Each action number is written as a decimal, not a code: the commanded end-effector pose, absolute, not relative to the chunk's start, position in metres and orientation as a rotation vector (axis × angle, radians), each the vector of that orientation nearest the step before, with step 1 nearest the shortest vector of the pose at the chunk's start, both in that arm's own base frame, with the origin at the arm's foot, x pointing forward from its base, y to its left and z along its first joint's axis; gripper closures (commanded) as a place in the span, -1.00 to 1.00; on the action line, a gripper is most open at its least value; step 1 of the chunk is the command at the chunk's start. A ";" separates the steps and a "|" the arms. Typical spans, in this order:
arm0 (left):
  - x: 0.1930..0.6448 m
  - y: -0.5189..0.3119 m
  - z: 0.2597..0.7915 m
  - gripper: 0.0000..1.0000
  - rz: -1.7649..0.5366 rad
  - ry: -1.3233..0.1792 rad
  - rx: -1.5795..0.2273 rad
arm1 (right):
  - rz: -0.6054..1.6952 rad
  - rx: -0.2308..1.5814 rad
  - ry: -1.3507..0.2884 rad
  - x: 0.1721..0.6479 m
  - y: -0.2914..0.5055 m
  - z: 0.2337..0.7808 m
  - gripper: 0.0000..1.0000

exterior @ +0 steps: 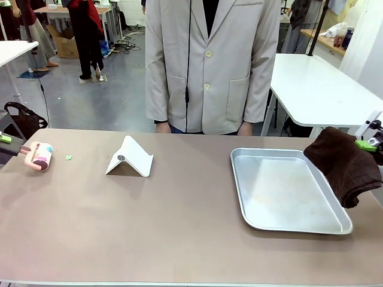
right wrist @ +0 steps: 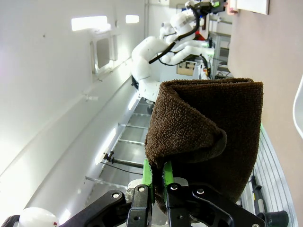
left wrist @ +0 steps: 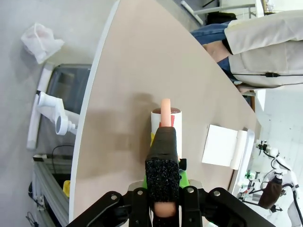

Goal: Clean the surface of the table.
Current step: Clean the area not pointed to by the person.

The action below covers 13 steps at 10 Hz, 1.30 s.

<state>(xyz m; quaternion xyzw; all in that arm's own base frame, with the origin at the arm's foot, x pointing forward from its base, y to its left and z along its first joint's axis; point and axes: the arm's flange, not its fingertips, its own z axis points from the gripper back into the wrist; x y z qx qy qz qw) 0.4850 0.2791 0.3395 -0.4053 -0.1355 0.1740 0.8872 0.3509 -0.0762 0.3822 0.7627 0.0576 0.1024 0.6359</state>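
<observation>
The table [exterior: 179, 233], broad, matte taupe-brown with a thin pale edge, lies flat and level, stretching from beneath the left gripper [exterior: 8, 142] to beneath the right gripper [exterior: 366, 144].

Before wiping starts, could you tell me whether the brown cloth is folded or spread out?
Folded: the brown cloth is doubled over in thick layers and hangs bunched from the right tool.

A lint roller [exterior: 40, 156] is held in the left gripper; a white stand [exterior: 130, 157] and metal tray [exterior: 287, 191] sit on the table [exterior: 179, 239]; a brown cloth [exterior: 344, 164] hangs at right.
</observation>
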 end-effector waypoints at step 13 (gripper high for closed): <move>0.528 0.187 0.305 0.56 0.254 -0.250 -0.885 | 0.242 1.737 0.125 0.349 -0.078 0.387 1.00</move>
